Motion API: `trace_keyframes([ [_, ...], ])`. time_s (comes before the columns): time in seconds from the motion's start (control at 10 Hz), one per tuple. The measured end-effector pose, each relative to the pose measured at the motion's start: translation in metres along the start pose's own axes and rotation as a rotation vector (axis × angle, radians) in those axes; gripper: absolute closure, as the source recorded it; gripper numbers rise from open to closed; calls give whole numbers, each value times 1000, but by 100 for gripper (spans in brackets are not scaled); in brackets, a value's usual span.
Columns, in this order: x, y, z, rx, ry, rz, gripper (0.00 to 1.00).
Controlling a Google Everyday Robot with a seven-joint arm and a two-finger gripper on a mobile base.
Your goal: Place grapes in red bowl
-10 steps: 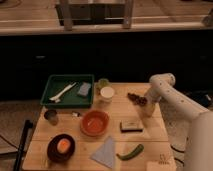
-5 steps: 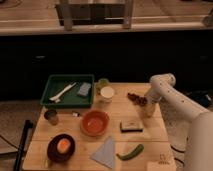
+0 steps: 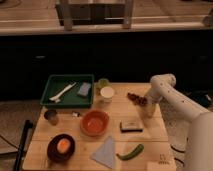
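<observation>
Grapes (image 3: pixel 136 97) lie toward the far right of the wooden table (image 3: pixel 145 145): a small dark bunch, well apart from the red bowl (image 3: pixel 84 120), which sits near the table's middle. Gripper (image 3: pixel 146 110) points down just beside the bunch, low over the boards. Whether it is parted or closed on anything, I cannot tell. My judgement: the bunch is light, soft and lumpy, with berries easily crushed or shed. Best taken across the narrow middle of the cluster with a gentle squeeze, then carried to the bowl clear of the white cup (image 3: pixel 107 93).

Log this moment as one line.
gripper: beside grapes, right of table | grapes: on table | red bowl: centre, without grapes
</observation>
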Motion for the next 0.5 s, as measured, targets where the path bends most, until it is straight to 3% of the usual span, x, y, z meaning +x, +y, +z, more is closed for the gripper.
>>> trace_keyframes([
  [0.5, 2, 0, 1, 0, -3, 8, 20],
])
